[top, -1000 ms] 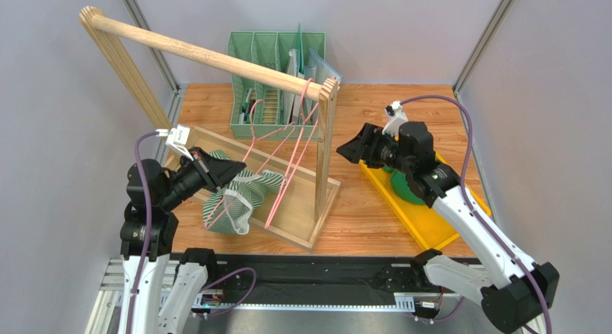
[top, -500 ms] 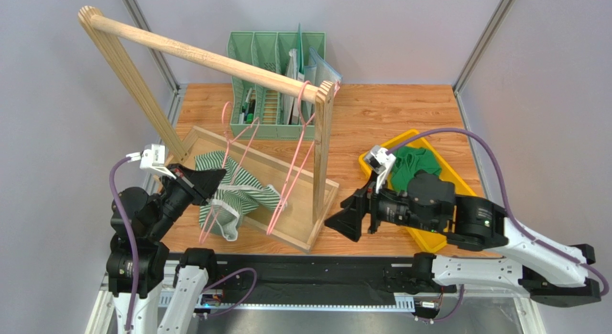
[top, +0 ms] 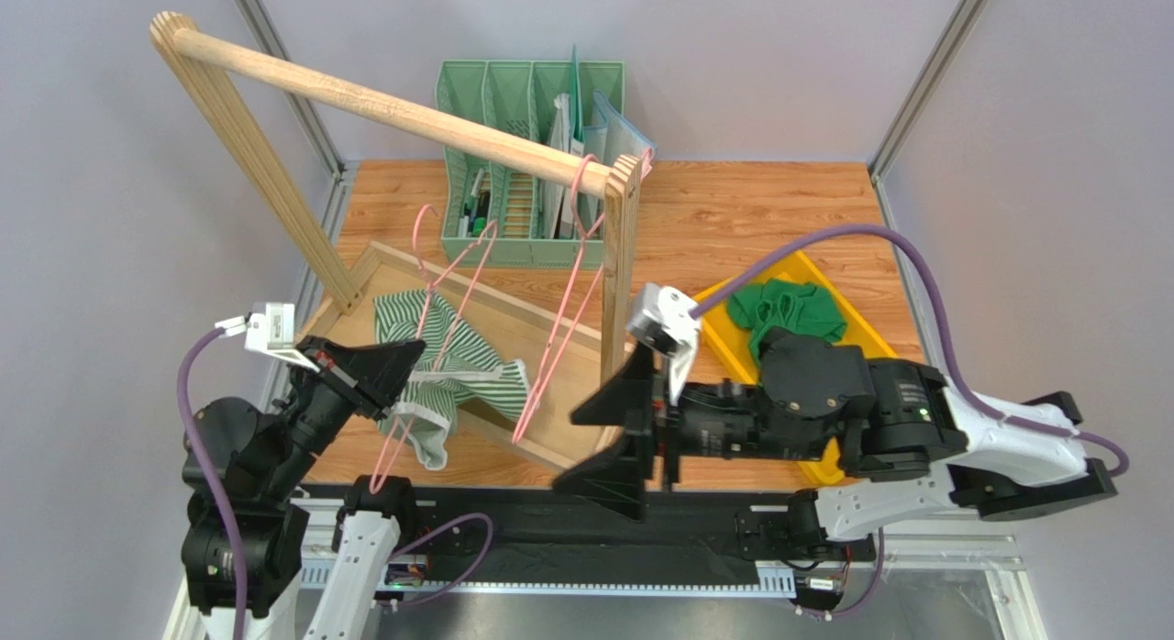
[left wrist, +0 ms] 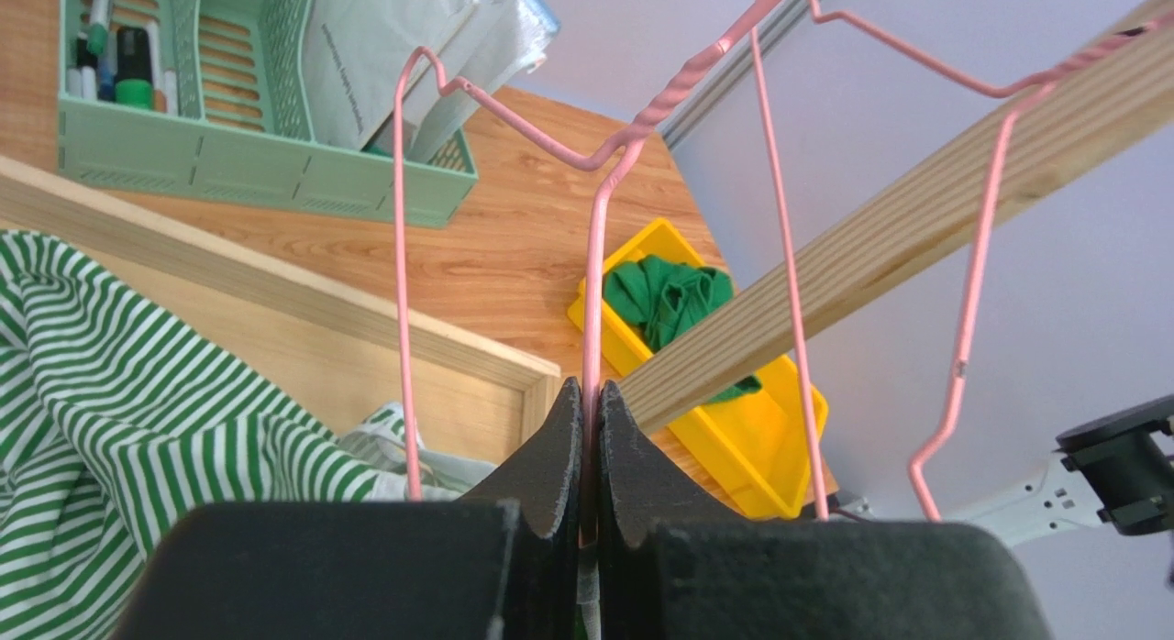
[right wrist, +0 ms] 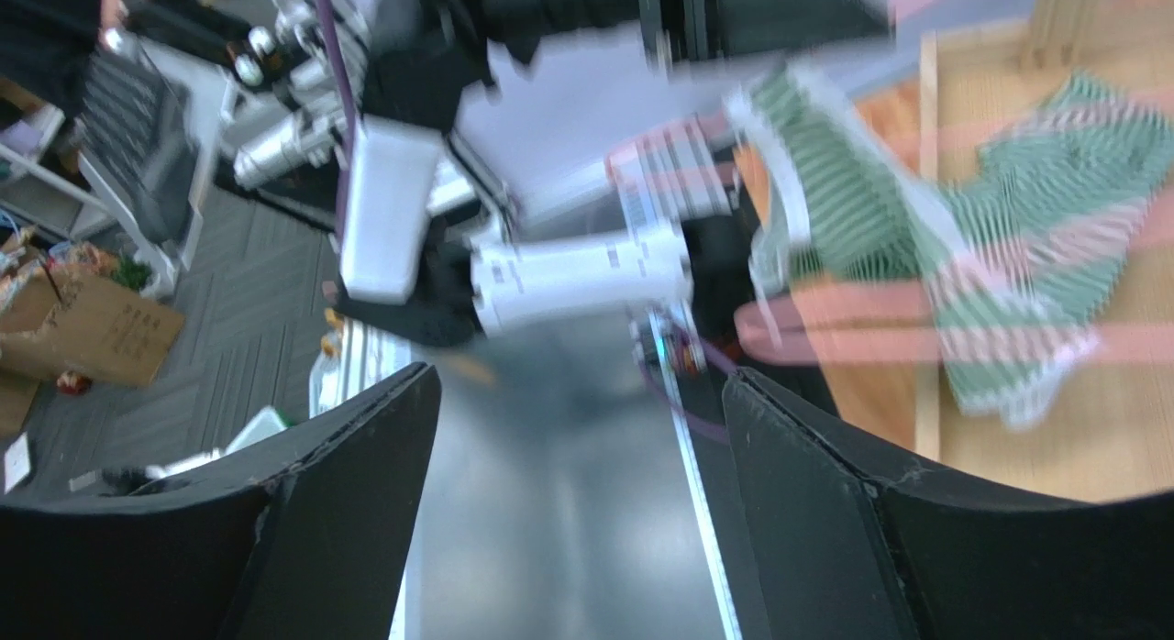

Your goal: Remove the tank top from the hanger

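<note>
Stripes of green and white mark the tank top [top: 469, 365], hanging at 7 o'clock from the pink hanger in the air above the near board of the wooden rack [top: 386, 101]. Its long axis runs from 10 o'clock to 4 o'clock, and one strap loop sags toward 6 o'clock. We see the pink hanger [left wrist: 594, 283] passing through the folds, with its hook end toward 12 o'clock and its wire slanting down toward 6 o'clock.

The left arm rises from its base at 7 o'clock, forearm aimed toward 1 o'clock. The left tool [left wrist: 593, 390] reaches the garment's near edge, and in its wrist view we find the two fingers pressed together on a single strand of the hanger's wire.

The right arm lies folded low along the near edge, elbow at 4 o'clock, forearm stretched toward 9 o'clock in front of the yellow tray [top: 714, 306]. The right tool [top: 616, 437] stands just beside the rack's near right corner, fingers spread wide and gripping nothing. Its own wrist view is blurred, with the striped cloth a smear at 2 o'clock.
</note>
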`<state>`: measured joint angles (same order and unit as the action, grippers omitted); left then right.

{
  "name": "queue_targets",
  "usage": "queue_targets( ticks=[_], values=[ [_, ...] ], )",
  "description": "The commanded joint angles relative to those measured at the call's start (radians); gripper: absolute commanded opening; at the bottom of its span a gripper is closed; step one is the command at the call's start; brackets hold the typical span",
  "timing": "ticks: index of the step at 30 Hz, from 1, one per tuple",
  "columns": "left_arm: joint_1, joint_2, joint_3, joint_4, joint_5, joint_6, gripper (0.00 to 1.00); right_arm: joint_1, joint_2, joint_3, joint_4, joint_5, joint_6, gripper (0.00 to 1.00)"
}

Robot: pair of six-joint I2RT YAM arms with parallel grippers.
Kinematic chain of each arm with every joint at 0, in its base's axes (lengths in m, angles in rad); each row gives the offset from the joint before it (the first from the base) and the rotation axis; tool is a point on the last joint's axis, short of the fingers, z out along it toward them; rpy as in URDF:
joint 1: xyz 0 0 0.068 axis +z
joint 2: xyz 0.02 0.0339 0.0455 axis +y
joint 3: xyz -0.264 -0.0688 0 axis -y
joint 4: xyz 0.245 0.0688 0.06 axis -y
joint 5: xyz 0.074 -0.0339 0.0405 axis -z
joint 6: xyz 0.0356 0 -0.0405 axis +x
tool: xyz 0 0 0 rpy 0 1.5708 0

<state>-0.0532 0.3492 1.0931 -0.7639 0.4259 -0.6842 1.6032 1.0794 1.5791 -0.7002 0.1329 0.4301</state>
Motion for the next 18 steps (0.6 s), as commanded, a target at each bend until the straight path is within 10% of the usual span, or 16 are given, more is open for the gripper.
queue_targets(
  ticks=[1,9,18],
  values=[
    [-0.004,-0.029,0.093,-0.015,0.008,0.003,0.0,0.011,0.227,0.293,0.022,0.104,-0.109,0.81],
    [-0.002,-0.032,0.149,-0.055,0.025,-0.008,0.0,-0.023,0.56,0.663,0.004,0.358,-0.303,0.81],
    [-0.004,-0.019,0.186,-0.084,0.05,0.006,0.0,-0.143,0.656,0.677,0.082,0.329,-0.372,0.77]
  ],
)
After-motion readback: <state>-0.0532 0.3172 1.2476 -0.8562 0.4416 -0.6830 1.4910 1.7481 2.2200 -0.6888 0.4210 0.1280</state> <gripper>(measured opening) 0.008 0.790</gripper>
